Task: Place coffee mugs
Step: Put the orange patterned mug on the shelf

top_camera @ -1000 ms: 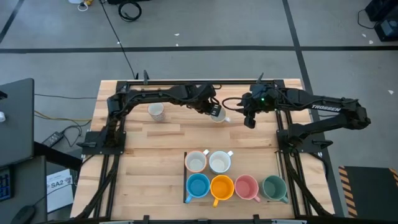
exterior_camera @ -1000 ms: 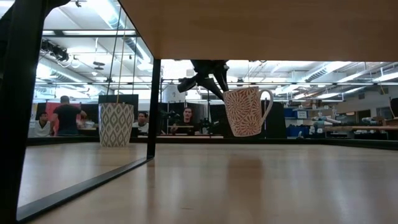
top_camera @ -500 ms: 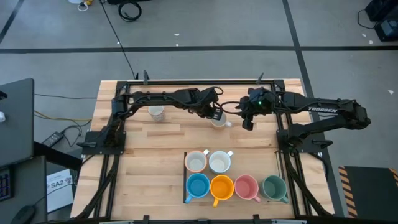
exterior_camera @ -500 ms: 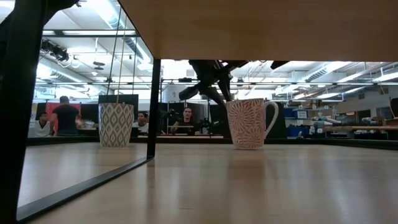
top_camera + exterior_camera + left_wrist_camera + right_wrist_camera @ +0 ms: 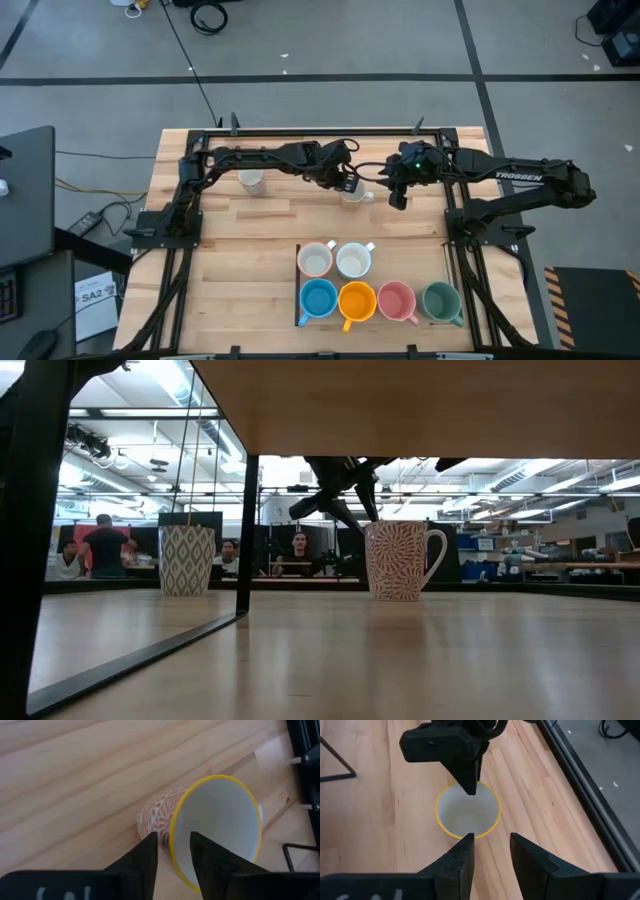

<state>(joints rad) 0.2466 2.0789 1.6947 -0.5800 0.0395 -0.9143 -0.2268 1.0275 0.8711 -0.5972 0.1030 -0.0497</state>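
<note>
Patterned mug (image 5: 200, 835) upright on table (image 5: 250, 240), rim between parted left gripper (image 5: 172, 851) fingers, released since earlier, right gripper (image 5: 487, 847) open beside mug

Two dark jointed arms, black cables along the links, white TROSSEN lettering, green light, blunt black fingers

- Bench (image 5: 250, 240): light wood planks, dark metal frame (image 5: 320, 131) along its edges.
- Cable (image 5: 208, 17): coiled on grey floor (image 5: 330, 40).
- People (image 5: 105, 545): seated and standing in the room behind.
</note>
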